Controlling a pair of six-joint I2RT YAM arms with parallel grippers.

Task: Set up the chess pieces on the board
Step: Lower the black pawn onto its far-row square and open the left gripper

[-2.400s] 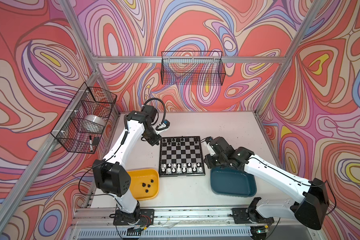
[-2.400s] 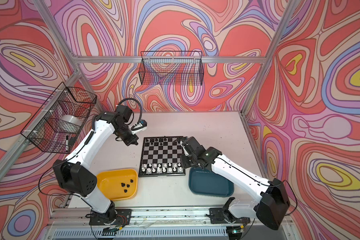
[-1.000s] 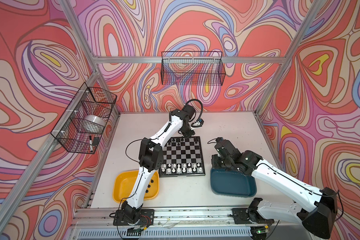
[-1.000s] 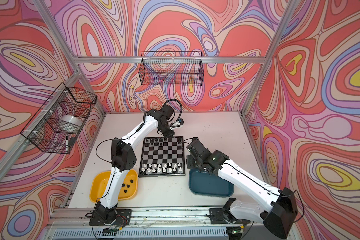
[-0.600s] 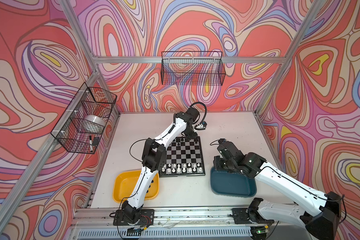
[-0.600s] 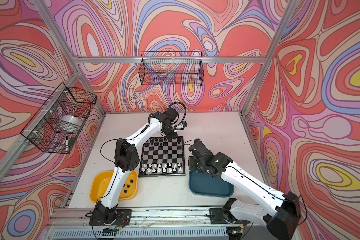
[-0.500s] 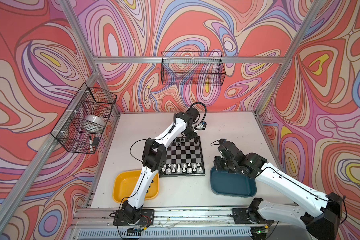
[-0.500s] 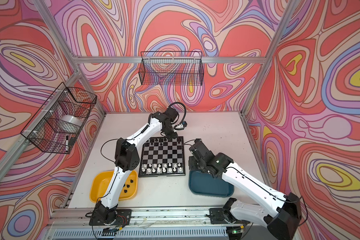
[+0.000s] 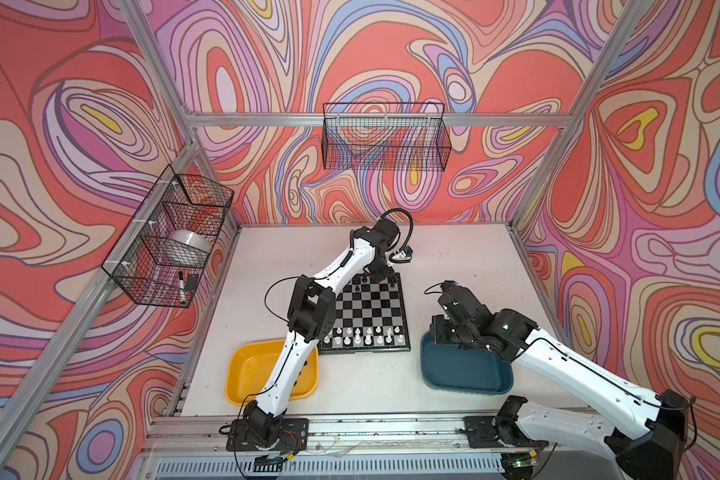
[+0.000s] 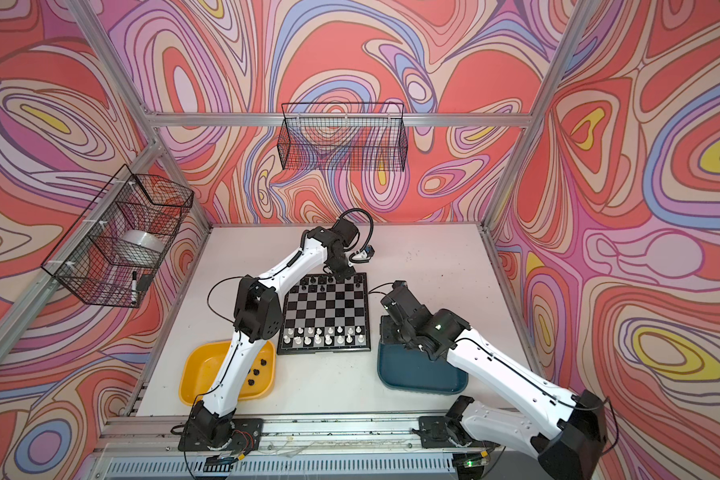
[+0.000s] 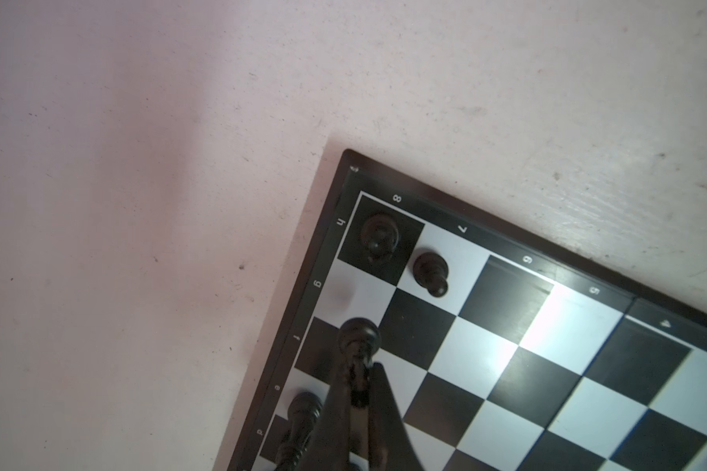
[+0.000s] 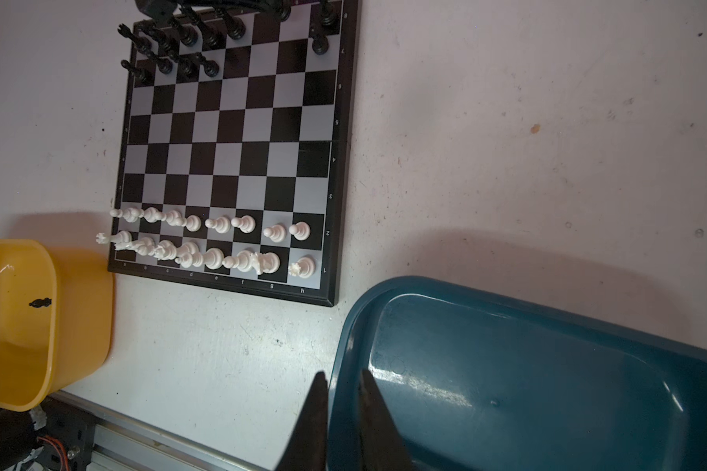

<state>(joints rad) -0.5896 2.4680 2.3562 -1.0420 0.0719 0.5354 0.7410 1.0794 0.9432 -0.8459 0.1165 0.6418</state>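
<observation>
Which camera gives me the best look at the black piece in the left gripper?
The left wrist view: the left gripper is shut on the black piece, close up, at the board's edge. In both top views the piece is too small to make out. The right wrist view shows only the gripper at the frame's edge.

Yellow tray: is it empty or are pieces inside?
Not empty. In a top view, a few black pieces lie inside the yellow tray.
</observation>
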